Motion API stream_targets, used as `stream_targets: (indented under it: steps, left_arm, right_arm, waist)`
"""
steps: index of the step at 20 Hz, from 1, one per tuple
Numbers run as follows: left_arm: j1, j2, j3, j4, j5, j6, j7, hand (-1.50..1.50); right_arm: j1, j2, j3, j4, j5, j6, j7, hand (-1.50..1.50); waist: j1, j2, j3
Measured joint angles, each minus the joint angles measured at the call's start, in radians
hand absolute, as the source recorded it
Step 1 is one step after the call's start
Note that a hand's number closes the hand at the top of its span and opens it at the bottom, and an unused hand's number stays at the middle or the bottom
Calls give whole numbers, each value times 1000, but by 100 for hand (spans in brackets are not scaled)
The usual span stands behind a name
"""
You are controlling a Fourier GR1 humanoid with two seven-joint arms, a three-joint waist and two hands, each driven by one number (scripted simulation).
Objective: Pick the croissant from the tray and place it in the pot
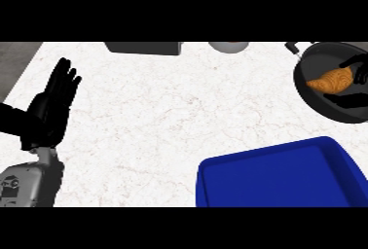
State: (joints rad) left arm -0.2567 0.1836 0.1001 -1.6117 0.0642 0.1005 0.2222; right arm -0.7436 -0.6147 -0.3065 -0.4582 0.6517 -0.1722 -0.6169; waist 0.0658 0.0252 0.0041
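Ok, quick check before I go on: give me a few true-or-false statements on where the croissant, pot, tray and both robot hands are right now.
1. The croissant lies on the blue tray. False: it is over the pot, between the fingers of the right robot hand.
2. The left robot hand is open, fingers up, at the view's left. True.
3. The pot stands at the view's left, beside the left robot hand. False: it is at the right edge, beyond the blue tray.
4. The blue tray is at the view's lower right. True.
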Motion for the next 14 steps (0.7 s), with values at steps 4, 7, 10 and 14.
stream_targets:
  steps: [4, 7, 10, 14]
  left_arm:
    - [-18, -1, -3, 6, -1, -1, 3, 0]
    - [-15, -7, -7, 7, -3, 1, -3, 0]
    - [-12, -13, -11, 6, -6, 5, 3, 0]
    - [-5, -14, -16, -8, -9, 7, 7, 0]
  right_arm:
    - [-64, -8, -3, 113, -4, 101, -13, -150]
    - [-87, -7, -24, 171, -31, 181, -59, -150]
    - [-112, 8, -76, 211, -92, 258, -102, -150]
    - [-128, -18, -157, 255, -178, 373, -152, -150]
  waist:
    - [8, 4, 1]
    - [11, 7, 2]
    - [9, 5, 3]
    - [5, 5, 3]
